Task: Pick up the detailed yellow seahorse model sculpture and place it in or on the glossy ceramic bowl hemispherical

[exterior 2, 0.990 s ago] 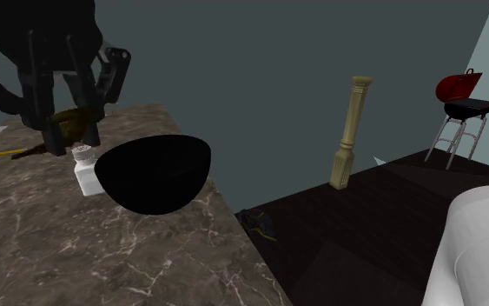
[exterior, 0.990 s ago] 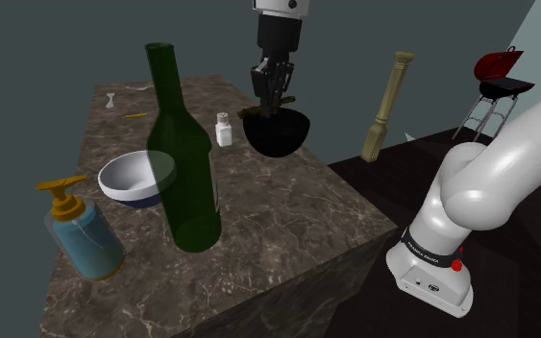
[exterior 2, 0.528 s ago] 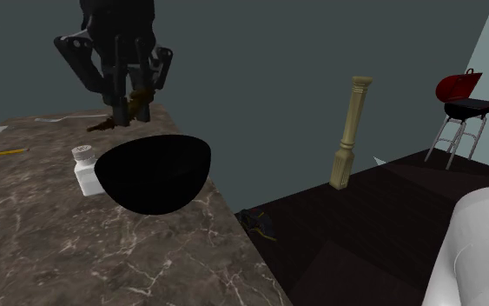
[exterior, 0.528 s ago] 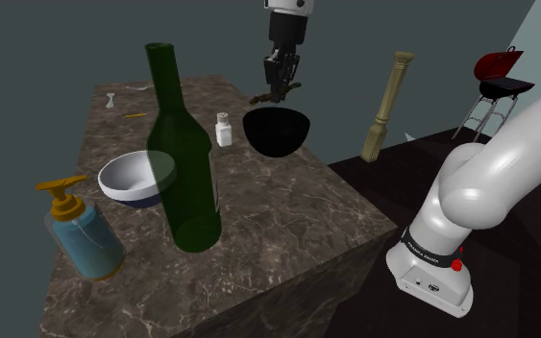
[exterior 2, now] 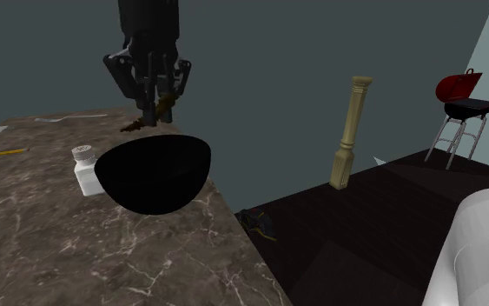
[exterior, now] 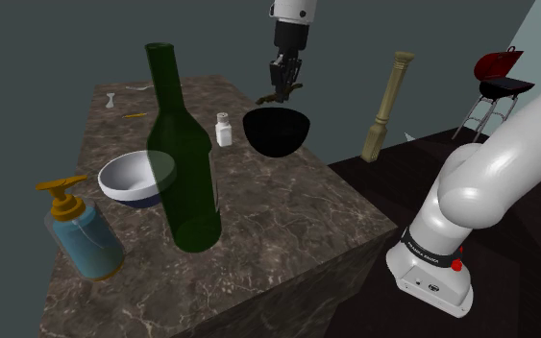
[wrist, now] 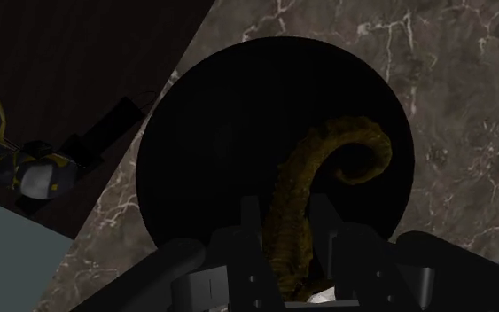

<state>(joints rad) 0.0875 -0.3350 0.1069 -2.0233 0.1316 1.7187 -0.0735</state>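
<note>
My black gripper (exterior: 283, 88) hangs a little above the black hemispherical bowl (exterior: 277, 132) on the marble table, shut on a dull yellow-brown seahorse (exterior: 274, 96). In the second exterior view the gripper (exterior 2: 157, 106) holds the seahorse (exterior 2: 144, 122) just over the bowl's (exterior 2: 153, 174) far rim. Along the gripper (wrist: 284, 232), the seahorse's curled tail (wrist: 327, 164) hangs over the dark inside of the bowl (wrist: 221, 133), clasped between the two fingers (wrist: 251, 232).
A small white shaker (exterior: 224, 129) stands beside the bowl. Nearer the camera stand a tall green bottle (exterior: 183, 154), a white and blue bowl (exterior: 135, 180) and a soap dispenser (exterior: 79, 229). A pencil (exterior: 135, 115) lies at the far end. The table edge (exterior: 355, 197) drops to dark floor.
The gripper with the seahorse has risen out of the bowl's level and shifted from the shaker's side to above the black bowl.
</note>
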